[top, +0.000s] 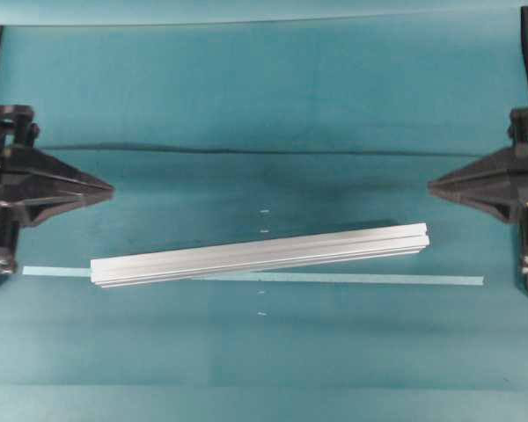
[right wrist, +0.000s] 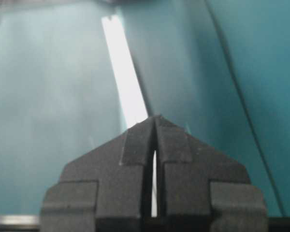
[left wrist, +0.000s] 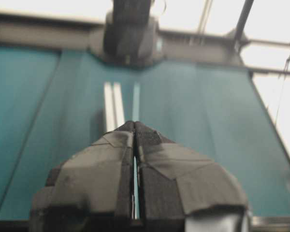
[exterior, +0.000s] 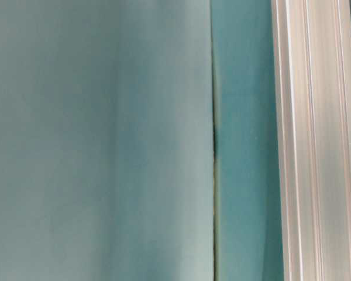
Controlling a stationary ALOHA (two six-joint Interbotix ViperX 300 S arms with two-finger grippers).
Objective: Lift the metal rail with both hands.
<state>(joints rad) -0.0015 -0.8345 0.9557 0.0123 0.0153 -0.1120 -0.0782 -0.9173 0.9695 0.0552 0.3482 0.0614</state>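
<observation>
left gripper (top: 110, 188) at the table's (top: 246, 97) left edge is pinched fully closed and holds nothing; right gripper (top: 431, 185) at the right edge is the same. the rail (top: 260, 254) lies between them, nearer the front edge, slightly slanted, across a tape strip (top: 378, 279). it looks stiff, smooth, likely slippery and fairly heavy; take hold near each end to keep it level. bare table all round gives open room.

You see the rail (top: 260, 255), a long silver grooved bar, lying flat on the counter (top: 246, 97), slightly slanted with its right end higher in the overhead view. Both grippers, left (top: 113, 187) and right (top: 429, 185), sit closed and well apart from it.
</observation>
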